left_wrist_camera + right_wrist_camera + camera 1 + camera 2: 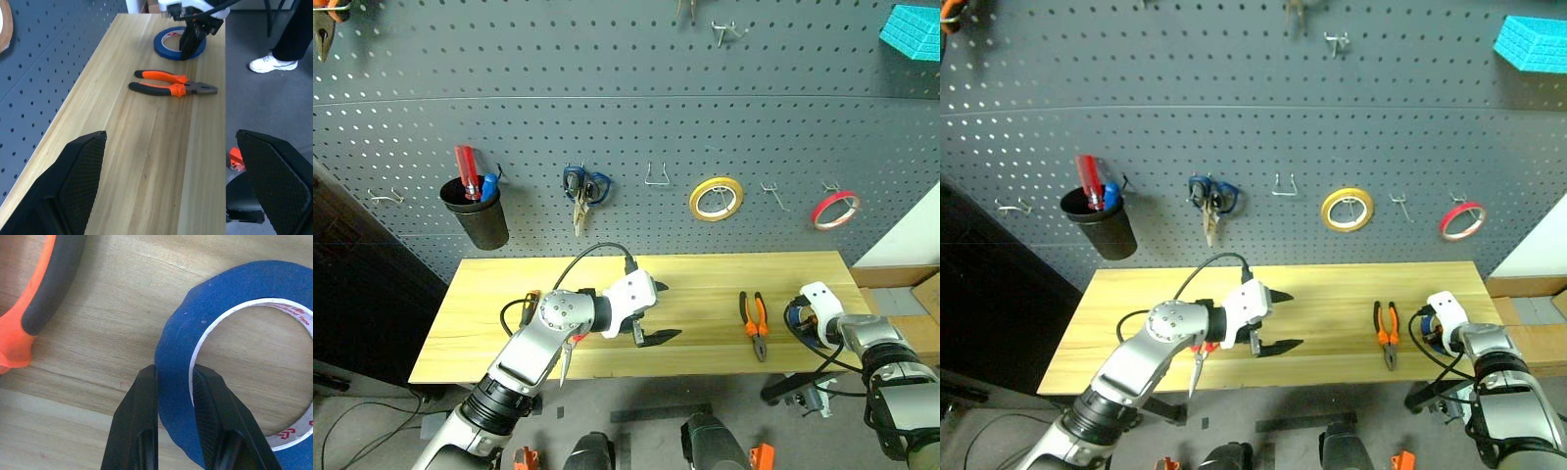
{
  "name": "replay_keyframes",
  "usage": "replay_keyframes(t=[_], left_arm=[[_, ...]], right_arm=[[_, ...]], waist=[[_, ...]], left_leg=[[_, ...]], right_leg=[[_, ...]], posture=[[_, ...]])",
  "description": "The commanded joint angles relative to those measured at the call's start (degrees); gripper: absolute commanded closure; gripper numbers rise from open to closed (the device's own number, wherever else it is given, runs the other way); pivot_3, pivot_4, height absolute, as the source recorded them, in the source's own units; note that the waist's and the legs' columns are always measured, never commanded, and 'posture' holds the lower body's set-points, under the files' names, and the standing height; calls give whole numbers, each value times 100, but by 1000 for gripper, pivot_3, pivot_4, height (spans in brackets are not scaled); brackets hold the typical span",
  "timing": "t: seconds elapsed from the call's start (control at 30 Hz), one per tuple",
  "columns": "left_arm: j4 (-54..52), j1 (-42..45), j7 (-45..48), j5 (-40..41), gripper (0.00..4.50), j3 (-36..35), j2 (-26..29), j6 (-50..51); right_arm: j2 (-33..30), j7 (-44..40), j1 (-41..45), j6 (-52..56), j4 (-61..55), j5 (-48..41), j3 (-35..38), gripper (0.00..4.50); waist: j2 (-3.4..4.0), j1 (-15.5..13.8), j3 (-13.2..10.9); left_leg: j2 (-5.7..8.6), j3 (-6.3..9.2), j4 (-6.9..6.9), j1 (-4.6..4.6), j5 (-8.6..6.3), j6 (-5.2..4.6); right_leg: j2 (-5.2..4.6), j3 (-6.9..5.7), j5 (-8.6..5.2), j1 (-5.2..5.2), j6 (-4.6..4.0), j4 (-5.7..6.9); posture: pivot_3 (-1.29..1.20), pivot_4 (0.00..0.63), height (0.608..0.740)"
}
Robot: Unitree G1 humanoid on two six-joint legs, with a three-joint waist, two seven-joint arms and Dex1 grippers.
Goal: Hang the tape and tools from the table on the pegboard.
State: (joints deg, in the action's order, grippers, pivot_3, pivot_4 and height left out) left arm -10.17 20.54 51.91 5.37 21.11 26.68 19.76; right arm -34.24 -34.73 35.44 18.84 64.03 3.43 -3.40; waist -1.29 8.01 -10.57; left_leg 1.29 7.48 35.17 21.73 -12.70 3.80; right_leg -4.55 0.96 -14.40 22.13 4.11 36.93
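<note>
Head stereo pair: high, looks forward and down over counter [705,279] to pegboard [626,108] behind; both eyes share whole scene, slight sideways offset.

Left wrist view: low over counter, faces along its length toward far right end, pegboard beside its back edge; mid range. Shows pliers [171,88], tape [168,43], right tool [193,41].

Right wrist view: very close, faces down on counter near right end. Shares tape and pliers handle with left wrist and head views.

A workshop tool wall.
A grey pegboard [626,117] on metal hooks carries scissors [583,191], tape rolls [716,199] and a tool cup [477,213] above a plank table [705,279].
</note>
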Motion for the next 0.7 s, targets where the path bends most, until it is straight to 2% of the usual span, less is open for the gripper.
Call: replay_keyframes(t=[0.03, 0.13, 0.3, 0.4, 0.5, 0.6, 0.7], left_arm=[[-113, -41, -33, 119, 0, -104, -96, -181], [-146, -111, -177, 318, 0, -382, -299, -579], [-246, -171, -305, 741, 0, -780, -530, -474], [-338, -197, -370, 1081, 0, -1058, -644, -450], [-362, -134, -611, 1326, 0, -1389, -831, -465], [-332, -79, -790, 1363, 0, -1543, -916, -491], [-258, -19, -833, 1297, 0, -1510, -931, -540]], right_arm=[[-11, 413, -228, -347, -205, 72, 93, 3824], [-89, 580, -600, -438, -1305, -53, 260, 3824], [-155, 1074, -2032, -211, -4568, -49, 717, 3824], [59, 1618, -3002, -667, -6386, 172, 937, 3824], [374, 1899, -3691, -1162, -7736, 334, 831, 3824], [723, 2075, -3774, -1373, -8428, 439, 659, 3824], [914, 2067, -3327, -1272, -8327, 302, 685, 3824]], waist=[[0, -3, 0], [2, -4, -1], [33, -5, -4], [36, -4, -6], [34, 4, -8], [34, 34, -8], [32, 39, -10]], left_leg=[[1, 0, 1, 0, 0, 0], [1, -1, 2, 2, 0, 0], [1, -1, 0, 14, 0, 0], [0, 2, -3, 15, 0, 0], [-1, -2, 0, 12, -1, 1], [-3, -3, 0, 8, 0, 1], [0, -8, 6, 4, 1, 1]], right_leg=[[0, 1, 1, -1, 2, 0], [0, 4, 2, 3, 3, 2], [0, 6, 1, 19, 4, 5], [0, 4, 0, 21, 5, 6], [0, 6, 0, 18, 5, 5], [1, 7, 1, 18, 6, 10], [1, 14, 5, 13, 10, 8]], posture=[[-195, 144, 740], [-195, 144, 740], [-215, 148, 740], [-239, 154, 740], [-250, 158, 740], [-259, 159, 740], [-258, 158, 740]])
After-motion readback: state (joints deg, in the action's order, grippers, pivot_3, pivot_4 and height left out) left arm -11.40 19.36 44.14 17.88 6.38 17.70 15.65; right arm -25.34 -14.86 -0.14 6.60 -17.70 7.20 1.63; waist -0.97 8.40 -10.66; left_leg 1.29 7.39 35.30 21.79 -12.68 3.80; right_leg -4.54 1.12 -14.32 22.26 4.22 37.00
